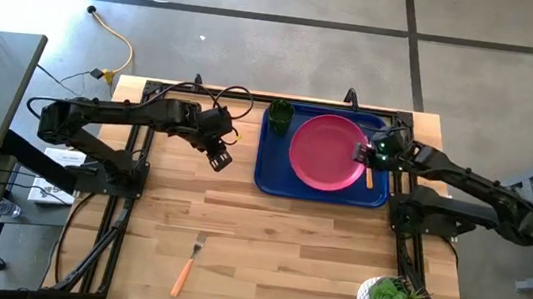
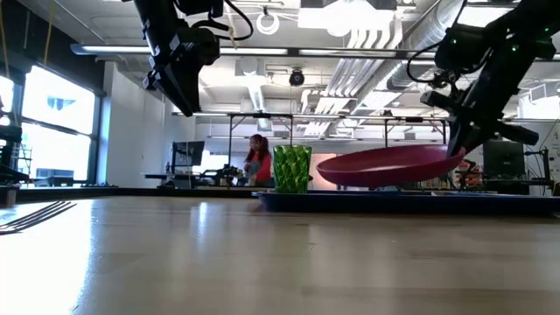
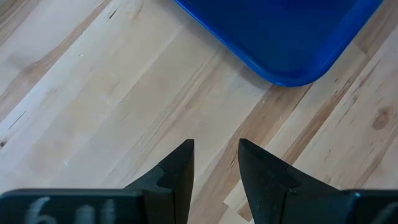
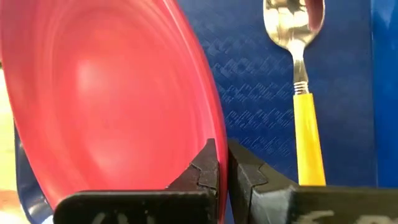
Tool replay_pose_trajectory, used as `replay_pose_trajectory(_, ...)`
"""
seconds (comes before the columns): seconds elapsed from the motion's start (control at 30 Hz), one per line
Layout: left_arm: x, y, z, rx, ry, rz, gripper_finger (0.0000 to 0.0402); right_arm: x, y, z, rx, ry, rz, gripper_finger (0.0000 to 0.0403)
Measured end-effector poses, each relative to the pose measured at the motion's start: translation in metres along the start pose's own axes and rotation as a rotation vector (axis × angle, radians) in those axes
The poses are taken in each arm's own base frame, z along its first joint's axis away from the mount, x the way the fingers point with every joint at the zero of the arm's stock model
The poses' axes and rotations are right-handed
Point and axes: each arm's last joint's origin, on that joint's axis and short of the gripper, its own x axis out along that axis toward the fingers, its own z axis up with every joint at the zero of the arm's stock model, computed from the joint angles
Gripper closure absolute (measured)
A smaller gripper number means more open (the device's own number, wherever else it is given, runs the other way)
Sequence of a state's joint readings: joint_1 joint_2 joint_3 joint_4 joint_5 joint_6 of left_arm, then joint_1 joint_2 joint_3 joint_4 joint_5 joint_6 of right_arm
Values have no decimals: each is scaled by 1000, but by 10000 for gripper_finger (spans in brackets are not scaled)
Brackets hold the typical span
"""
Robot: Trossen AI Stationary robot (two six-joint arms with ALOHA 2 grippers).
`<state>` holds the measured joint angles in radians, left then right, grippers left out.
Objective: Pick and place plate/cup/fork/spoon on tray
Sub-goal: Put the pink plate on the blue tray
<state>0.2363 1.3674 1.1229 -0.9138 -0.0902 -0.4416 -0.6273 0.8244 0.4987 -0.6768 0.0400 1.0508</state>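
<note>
We see the right tool (image 1: 367, 152) clenched on the rim of the round, glossy pink plate (image 1: 327, 152), tilted over the textured blue plastic tray (image 1: 271, 175). The left tool (image 1: 220, 156) hangs released above the wood-grain worktop (image 1: 286, 242).

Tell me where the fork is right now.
The fork lies on the bare wooden table near its front edge in the high view, on the left arm's side, well away from the blue tray.
</note>
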Motion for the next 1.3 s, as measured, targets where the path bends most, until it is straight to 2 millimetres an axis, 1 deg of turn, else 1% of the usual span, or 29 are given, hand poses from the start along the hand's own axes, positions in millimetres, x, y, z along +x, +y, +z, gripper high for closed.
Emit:
replay_pose_trajectory(0.23, 0, 0, 0, 0, -3, 3, 286, 14, -7, -6, 78, 15, 39, 403)
replay_pose_trajectory(0.43, 0, -2, 4, -4, -40, -14, 286, 15, -8, -6, 121, 12, 34, 403)
replay_pose_trajectory(0.6, 0, -3, 8, -8, -80, -33, 286, 21, -6, -5, 136, 17, 20, 403)
replay_pose_trajectory(0.77, 0, -4, 9, 7, -99, -41, 286, 33, -1, -3, 131, 24, 12, 403)
replay_pose_trajectory(0.87, 0, -4, 10, 7, -100, -42, 286, 39, -2, -4, 126, 46, -29, 403)
replay_pose_trajectory(1.0, 0, -4, 10, 8, -101, -42, 286, 46, -1, -4, 119, 59, -40, 403)
replay_pose_trajectory(1.3, 0, -4, 10, 17, -101, -42, 286, 56, -1, -5, 117, 84, -81, 402)
